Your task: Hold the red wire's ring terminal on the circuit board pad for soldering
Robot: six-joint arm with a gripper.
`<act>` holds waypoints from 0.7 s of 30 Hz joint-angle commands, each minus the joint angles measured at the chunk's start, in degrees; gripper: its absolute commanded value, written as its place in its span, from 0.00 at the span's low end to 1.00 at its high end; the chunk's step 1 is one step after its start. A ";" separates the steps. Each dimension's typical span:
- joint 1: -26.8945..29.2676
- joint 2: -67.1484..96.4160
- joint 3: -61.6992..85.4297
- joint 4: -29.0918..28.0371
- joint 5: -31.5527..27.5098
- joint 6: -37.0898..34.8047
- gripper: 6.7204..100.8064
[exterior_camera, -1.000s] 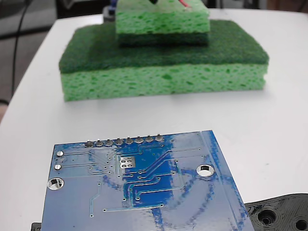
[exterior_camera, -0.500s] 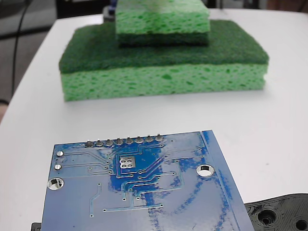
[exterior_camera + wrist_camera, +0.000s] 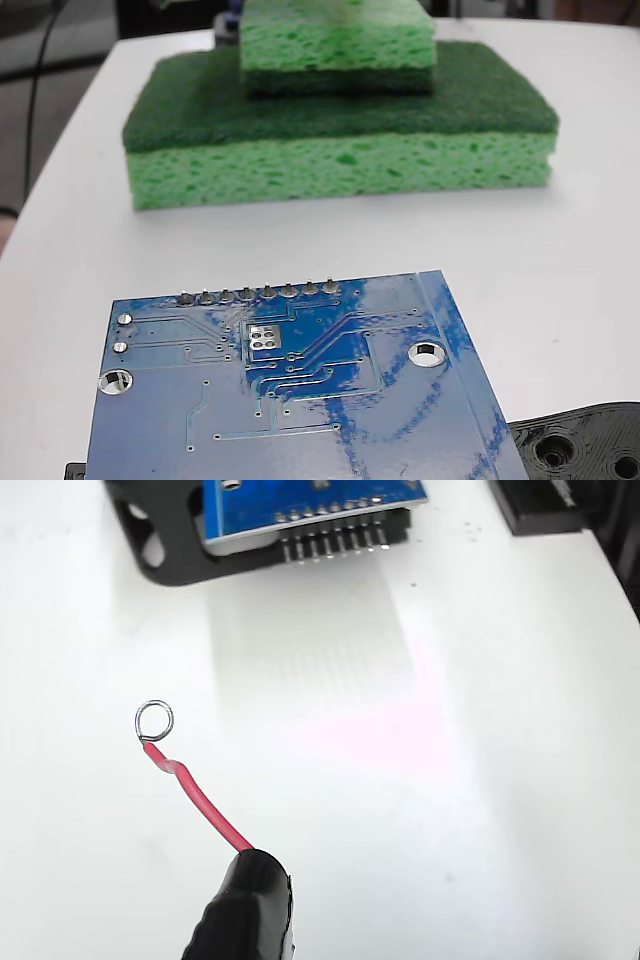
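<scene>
at bottom of wrist view, thick glossy black sleeve (image 3: 243, 910) enters frame; hand itself not visible, grip state cannot tell. red wire (image 3: 196, 802) runs up-left from sleeve, slight kink near tip, ends in ring terminal (image 3: 154, 718), seen against bare white surface (image 3: 450, 780), well apart from circuit board (image 3: 310, 502) at top edge, pins showing along its near side, black plastic piece (image 3: 165, 550) under it. fixed view: circuit board (image 3: 300, 400) in foreground, pad (image 3: 264, 338) uncovered below row of solder joints (image 3: 258, 294); stacked green sponges (image 3: 340, 130) behind; wire not seen there
</scene>
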 commanded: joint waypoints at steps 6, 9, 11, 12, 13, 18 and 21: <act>-0.44 0.09 -0.35 0.79 1.58 -0.44 0.99; 0.09 0.09 -0.35 0.88 -1.58 -2.02 0.99; 0.70 0.09 -0.18 1.14 -3.78 -3.25 0.99; 1.23 0.09 0.00 1.32 -5.27 -3.96 0.99; 1.93 0.09 0.18 1.32 -7.12 -4.83 0.99; 4.39 0.09 1.41 1.49 -13.89 -8.09 0.99; 4.66 0.09 1.67 1.58 -15.03 -8.96 0.99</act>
